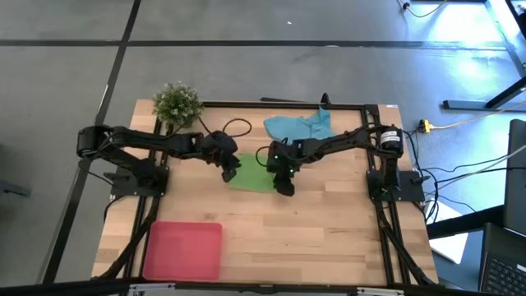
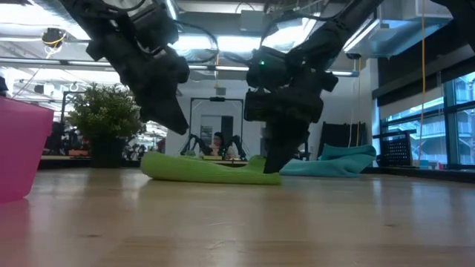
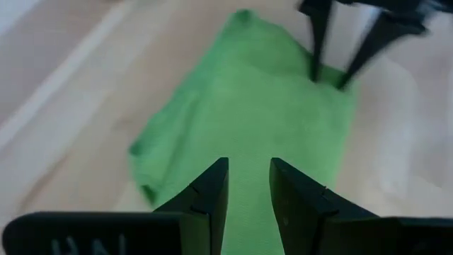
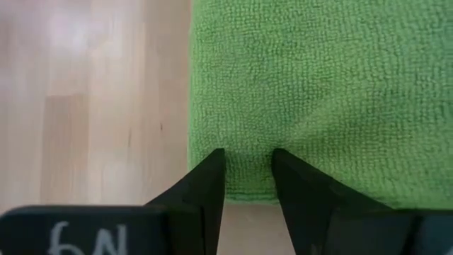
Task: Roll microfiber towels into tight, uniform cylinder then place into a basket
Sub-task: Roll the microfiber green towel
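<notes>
While "6N" marks right end effector (image 4: 249, 161), fingertips press green towel (image 4: 318, 92).

The wooden worktop (image 1: 329, 238) carried a lime green towel (image 1: 251, 177), a light blue towel (image 1: 300, 126), a red basket (image 1: 183, 250) and a small plant (image 1: 177, 103).

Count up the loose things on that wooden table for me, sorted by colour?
Green: 2, the lime towel and the little plant.
Blue: 1, the crumpled blue towel.
Pinkish-red: 1, the tray.
Total: 4.
</notes>
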Motion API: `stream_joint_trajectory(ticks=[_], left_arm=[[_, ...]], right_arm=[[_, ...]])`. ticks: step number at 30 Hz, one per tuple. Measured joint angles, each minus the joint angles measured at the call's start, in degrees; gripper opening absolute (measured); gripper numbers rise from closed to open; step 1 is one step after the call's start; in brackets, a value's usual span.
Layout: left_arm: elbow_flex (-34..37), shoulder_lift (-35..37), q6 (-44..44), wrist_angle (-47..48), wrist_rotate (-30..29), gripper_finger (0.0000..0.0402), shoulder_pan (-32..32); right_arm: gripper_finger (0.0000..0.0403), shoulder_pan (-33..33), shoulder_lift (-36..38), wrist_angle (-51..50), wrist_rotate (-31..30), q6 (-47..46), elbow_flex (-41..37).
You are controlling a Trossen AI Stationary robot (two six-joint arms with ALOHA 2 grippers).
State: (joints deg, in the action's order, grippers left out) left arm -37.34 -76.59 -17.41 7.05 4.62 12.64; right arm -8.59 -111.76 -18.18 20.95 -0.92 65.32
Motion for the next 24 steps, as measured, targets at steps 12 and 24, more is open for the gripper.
stream_joint_trajectory(ticks=[12, 24], left_arm=[[-0.1, -0.4, 1.5, 4.9, 0.1, 0.0095, -6.7], [0.0, -7.4, 0.0, 6.6, -5.0, 0.0095, -8.4]], right_arm=[[0.0125, 1.0, 4.5, -3.1, -1.6, 0.5, 1.7], [0.0125, 1.4, 3.4, 1.5, -5.1, -0.3, -3.8]])
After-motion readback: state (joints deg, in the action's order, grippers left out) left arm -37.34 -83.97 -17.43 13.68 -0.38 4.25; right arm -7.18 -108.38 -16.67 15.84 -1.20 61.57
